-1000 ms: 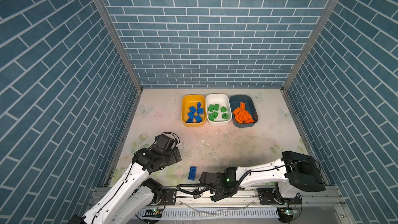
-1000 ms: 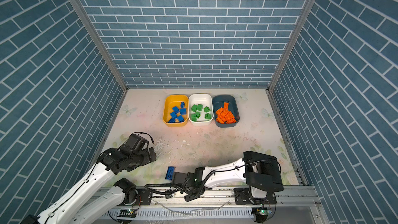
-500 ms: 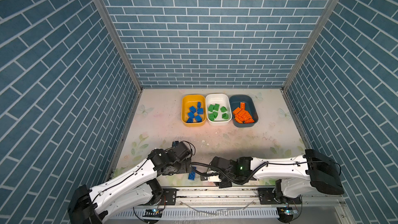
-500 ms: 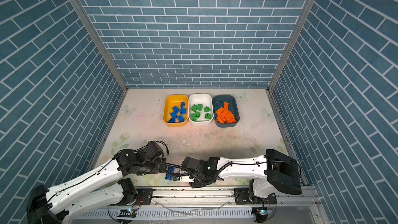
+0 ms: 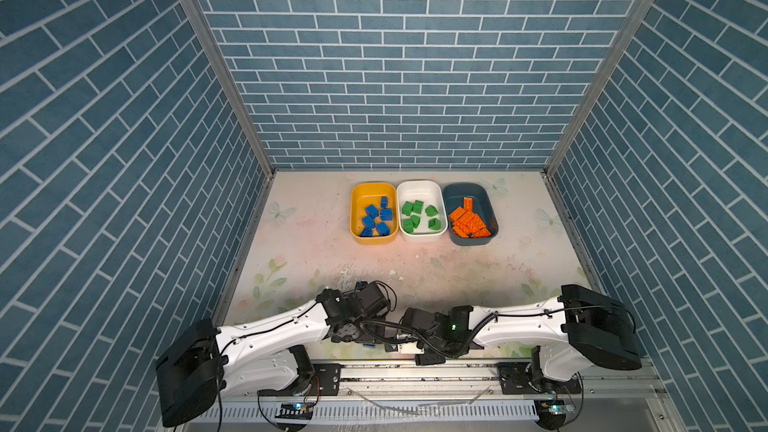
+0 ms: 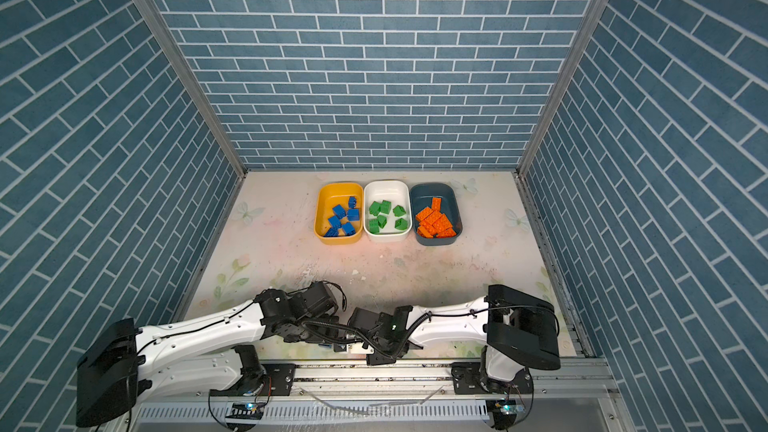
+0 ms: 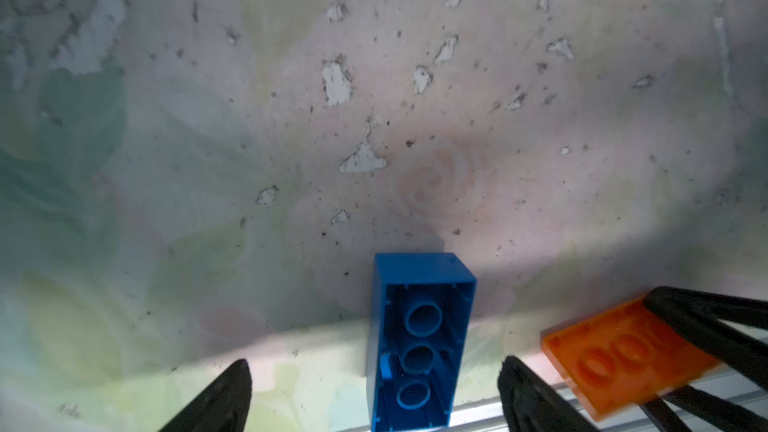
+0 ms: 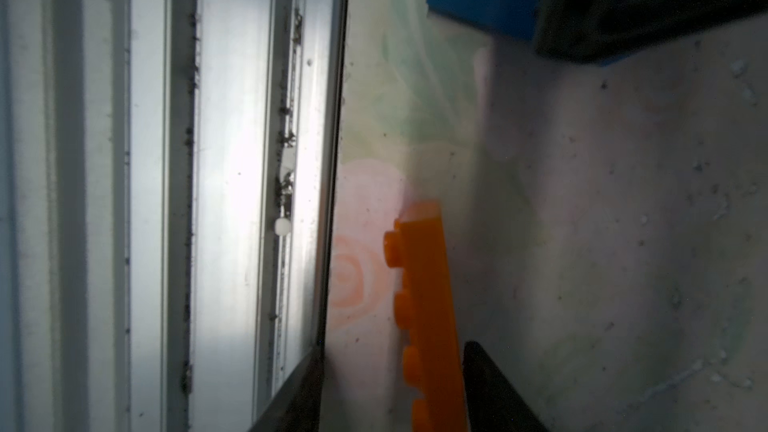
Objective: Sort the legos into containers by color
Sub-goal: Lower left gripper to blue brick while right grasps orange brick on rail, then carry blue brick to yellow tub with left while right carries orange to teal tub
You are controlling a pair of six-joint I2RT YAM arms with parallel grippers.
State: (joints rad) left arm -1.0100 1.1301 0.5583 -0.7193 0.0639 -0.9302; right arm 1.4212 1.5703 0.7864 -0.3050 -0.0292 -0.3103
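Jaws stand apart on both: left gripper point(image 7: 374, 362) astride a blue brick point(image 7: 419, 338), right gripper point(image 8: 393, 347) around an orange brick point(image 8: 428, 305).

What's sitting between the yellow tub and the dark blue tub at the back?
The white tub, holding green bricks, stands between the yellow tub and the dark teal tub; both top views show it.

2 top views, high at the front, staring steeply down: whole table point(image 5: 316, 243) to the back wall point(image 5: 399, 76), nearly the same picture. Left wrist camera, close, facing down at the table. Right wrist, also close, looking along the rail point(image 8: 232, 160). Both catch the blue brick point(image 7: 419, 338) and orange brick point(image 8: 428, 305).
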